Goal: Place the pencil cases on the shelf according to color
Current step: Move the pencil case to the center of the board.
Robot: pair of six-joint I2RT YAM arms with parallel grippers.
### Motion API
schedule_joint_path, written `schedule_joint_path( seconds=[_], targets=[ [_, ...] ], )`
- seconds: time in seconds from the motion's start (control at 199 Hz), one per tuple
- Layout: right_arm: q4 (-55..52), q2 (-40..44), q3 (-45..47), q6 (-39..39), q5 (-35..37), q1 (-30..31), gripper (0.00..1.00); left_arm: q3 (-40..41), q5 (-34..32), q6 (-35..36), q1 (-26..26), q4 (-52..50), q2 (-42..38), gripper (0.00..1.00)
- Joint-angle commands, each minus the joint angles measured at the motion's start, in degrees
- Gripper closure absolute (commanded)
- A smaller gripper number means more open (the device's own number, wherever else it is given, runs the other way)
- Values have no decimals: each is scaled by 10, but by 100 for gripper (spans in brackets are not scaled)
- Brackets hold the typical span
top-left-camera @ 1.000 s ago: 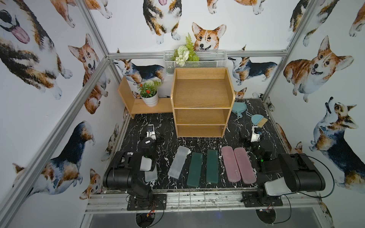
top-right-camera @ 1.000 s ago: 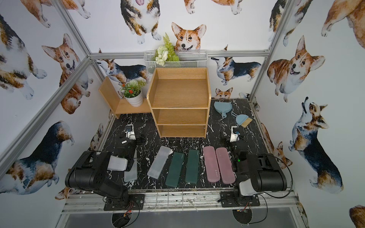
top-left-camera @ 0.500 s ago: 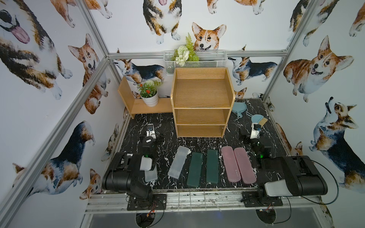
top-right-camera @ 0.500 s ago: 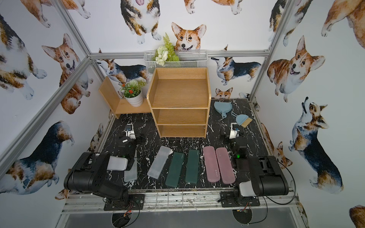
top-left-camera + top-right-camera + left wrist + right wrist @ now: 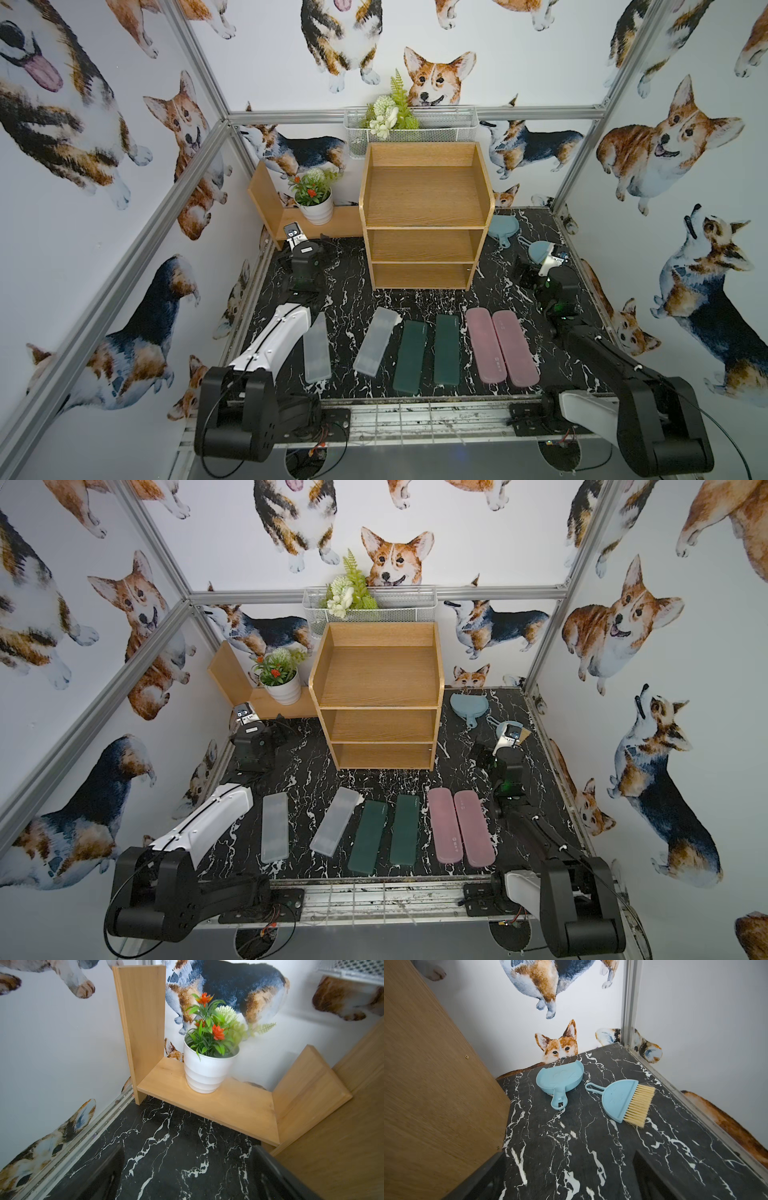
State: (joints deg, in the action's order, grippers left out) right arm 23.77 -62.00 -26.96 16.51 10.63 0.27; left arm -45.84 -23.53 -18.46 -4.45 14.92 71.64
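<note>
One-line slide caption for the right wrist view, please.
Light-blue dustpan and brush lie apart on the black marble table, beside the shelf.

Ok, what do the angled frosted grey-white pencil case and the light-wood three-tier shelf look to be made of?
Angled frosted grey-white pencil case: likely translucent plastic, matte; the dark tabletop shows dimly through it. Light-wood three-tier shelf: wood or wood-grain laminate board, low sheen; even grain lines run across it.

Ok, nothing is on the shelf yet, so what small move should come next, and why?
Probably bring the right gripper, open and empty, toward the outermost pink pencil case and above it: the shelf is bare, and that case lies on the table on this arm's side, nearer than any other.
</note>
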Motion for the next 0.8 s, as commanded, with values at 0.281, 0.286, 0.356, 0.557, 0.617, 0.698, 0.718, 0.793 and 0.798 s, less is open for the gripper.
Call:
schedule_joint_path(
  seconds=[0.281,0.286,0.356,0.557,0.617,0.698,0.718,0.793,0.798],
  targets=[
    [-367,102,-75,122,-83,19,5,-65,161,-103,0,-337,-72,1],
    [-371,103,-76,124,-83,20,5,-64,164,-104,0,-339,-73,1],
    [-426,111,-88,139,-92,34,7,-57,198,-118,-1,-364,-85,1],
    [-525,131,-85,194,-85,104,13,-27,283,-131,-12,-398,-93,1],
    [-540,129,-79,230,-84,137,14,-16,296,-134,-21,-399,-94,1],
    [-546,120,-59,272,-76,183,14,-8,306,-134,-39,-396,-91,1],
    [-548,116,-55,281,-69,194,13,-7,306,-133,-45,-396,-89,1],
    [-564,98,-42,307,-42,230,12,-7,301,-121,-66,-396,-78,1],
    [-566,97,-42,309,-40,233,12,-7,301,-120,-67,-396,-78,1]
  ],
)
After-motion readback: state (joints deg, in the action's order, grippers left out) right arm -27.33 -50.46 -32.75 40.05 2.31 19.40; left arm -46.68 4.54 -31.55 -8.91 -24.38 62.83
